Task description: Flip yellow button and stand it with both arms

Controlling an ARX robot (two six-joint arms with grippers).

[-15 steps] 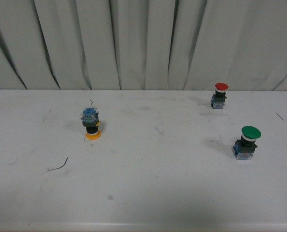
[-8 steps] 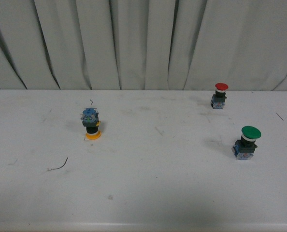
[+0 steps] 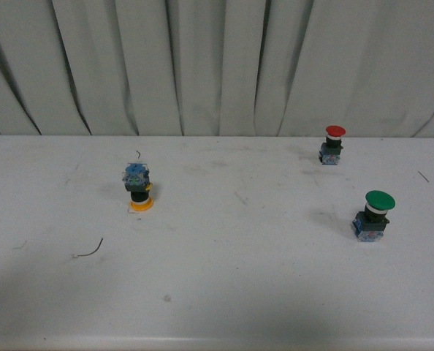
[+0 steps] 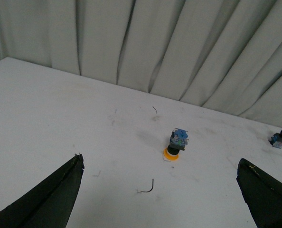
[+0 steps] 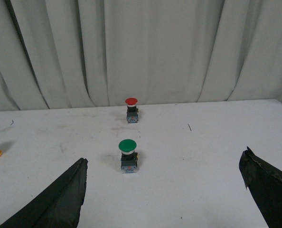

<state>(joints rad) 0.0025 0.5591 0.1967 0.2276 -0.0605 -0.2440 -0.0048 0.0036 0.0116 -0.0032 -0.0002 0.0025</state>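
You have the yellow button (image 3: 137,189) standing cap-down on the table (image 3: 224,292), with left gripper (image 4: 160,160) and right gripper (image 5: 164,156) both spread wide and empty.

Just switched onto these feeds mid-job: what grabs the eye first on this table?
Three push buttons dot a white table. The yellow button stands upside down on its cap at the left, blue contact block up, while the red button, far right, and the green button, nearer right, stand cap-up. The left gripper faces the yellow one and the right gripper the green one, both with jaws spread wide, touching nothing.
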